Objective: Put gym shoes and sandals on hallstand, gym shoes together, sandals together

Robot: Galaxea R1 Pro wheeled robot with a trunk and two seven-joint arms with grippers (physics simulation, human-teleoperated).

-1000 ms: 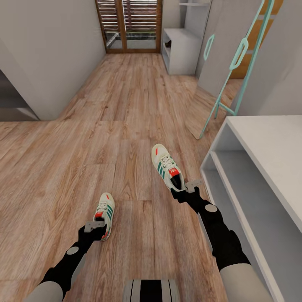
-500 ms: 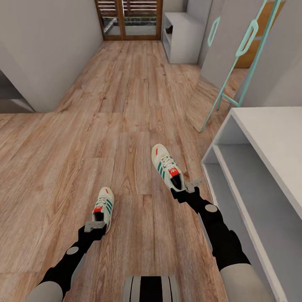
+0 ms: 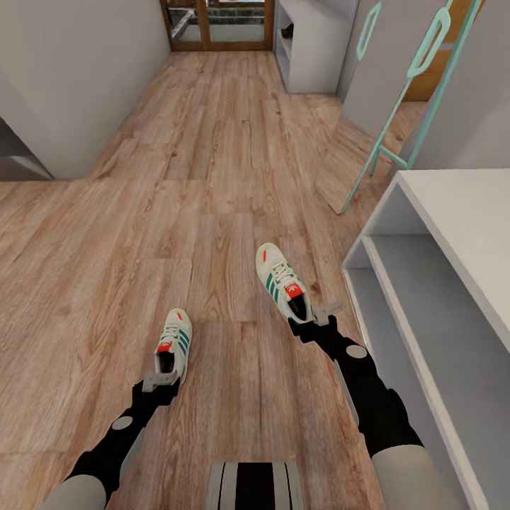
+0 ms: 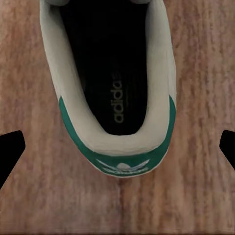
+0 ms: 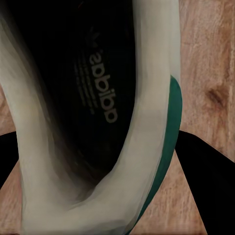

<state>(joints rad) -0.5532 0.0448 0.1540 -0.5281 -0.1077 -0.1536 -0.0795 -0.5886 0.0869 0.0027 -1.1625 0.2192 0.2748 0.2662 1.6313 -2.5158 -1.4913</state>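
Wood-grain planks of the light-brown corridor floor (image 3: 212, 177) run away toward a slatted brown door (image 3: 219, 21) at twelve o'clock, with a plain grey wall (image 3: 78, 78) at ten o'clock.

Furthest left, the left end effector (image 3: 160, 383) hovers just behind the heel of one white low-top gym shoe with green stripes and a red-orange tongue (image 3: 174, 344). The left wrist view shows that shoe's heel (image 4: 117, 122) centred between two dark fingertips (image 4: 10, 152) spread wide and clear of it, so that end effector is open and holds nothing. This shoe lies flat on the floor, long axis toward twelve o'clock, toe leaning faintly to one.

Next, the second matching gym shoe (image 3: 282, 282) sits higher in the head view, toe toward eleven o'clock, heel toward five. The right end effector (image 3: 316, 317) is at its heel; in the right wrist view the heel collar (image 5: 142, 147) fills the gap with dark fingers (image 5: 200, 166) close against its sides. It looks clamped on the shoe, which I judge is being carried.

At three o'clock stands a light-grey bench unit with open shelves (image 3: 425, 297), bare where I can see it. A mint-green ladder frame (image 3: 404, 92) leans at one o'clock, and a white cabinet (image 3: 312, 49) stands beyond.

By my reckoning little is done: no shoe is on a shelf yet, one is merely in hand, the other awaits grasping. I see no sandals from here.
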